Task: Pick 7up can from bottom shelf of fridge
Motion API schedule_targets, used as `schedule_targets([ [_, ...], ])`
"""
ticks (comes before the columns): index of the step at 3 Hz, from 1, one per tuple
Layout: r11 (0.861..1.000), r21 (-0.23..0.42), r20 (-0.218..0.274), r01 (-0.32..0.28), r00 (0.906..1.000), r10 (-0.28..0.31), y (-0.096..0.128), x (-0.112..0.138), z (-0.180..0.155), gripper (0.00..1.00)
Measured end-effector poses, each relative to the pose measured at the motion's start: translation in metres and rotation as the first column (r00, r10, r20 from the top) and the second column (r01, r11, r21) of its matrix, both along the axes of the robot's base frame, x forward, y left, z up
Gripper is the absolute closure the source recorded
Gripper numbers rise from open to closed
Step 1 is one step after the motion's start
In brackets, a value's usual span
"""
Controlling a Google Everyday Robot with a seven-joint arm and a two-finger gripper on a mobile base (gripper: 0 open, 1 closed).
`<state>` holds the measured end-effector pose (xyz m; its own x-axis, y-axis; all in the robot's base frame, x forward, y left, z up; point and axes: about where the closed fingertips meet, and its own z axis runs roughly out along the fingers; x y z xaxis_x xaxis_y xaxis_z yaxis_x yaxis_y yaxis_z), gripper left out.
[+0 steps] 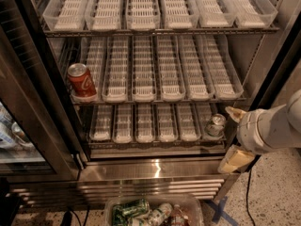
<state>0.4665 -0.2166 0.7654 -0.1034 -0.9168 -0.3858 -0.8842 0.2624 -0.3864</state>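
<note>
— Where did this take place?

— On a speckled floor (277,192) in front of an open fridge (150,185), its racks lined with white slotted trays (143,74). The 7up can (216,125) stood upright in the last lane at the far right of the bottom shelf (150,146), near the front. A red Coca-Cola can (81,81) stood at the left end of the rack above, well apart from it.

— And the step in hand?

— I judged it to be the approach to the grasp. The gripper (234,136) hung just to the right of the can, at the front right corner of the opening, beside the dark door frame (277,65). To do it well, the arm needed to go left and inward until the can sat between the fingers. It had to be low enough to take the body rather than the rim, and clear of the rack above and the frame. The can looked light and smooth, so a squeeze centred on its body would have suited. A nudge from one finger alone could have tipped it or slid it back along its tray.

— What about the gripper itself?

— It was spread wide and held nothing. One pale finger (233,113) sat up near the can's top, and the other was lower, in front of the steel ledge (155,166). The upper fingertip was very close to the can, but I could not tell whether it touched.
</note>
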Motion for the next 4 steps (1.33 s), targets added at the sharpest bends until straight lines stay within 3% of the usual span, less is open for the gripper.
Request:
schedule_targets([
  [2,0.988,0.033,-0.011,0.152,0.9883,-0.152,-0.022,-0.011,-0.071,0.00],
  [4,0.965,0.111,0.011,0.236,0.9710,-0.239,-0.034,-0.003,-0.122,0.00],
])
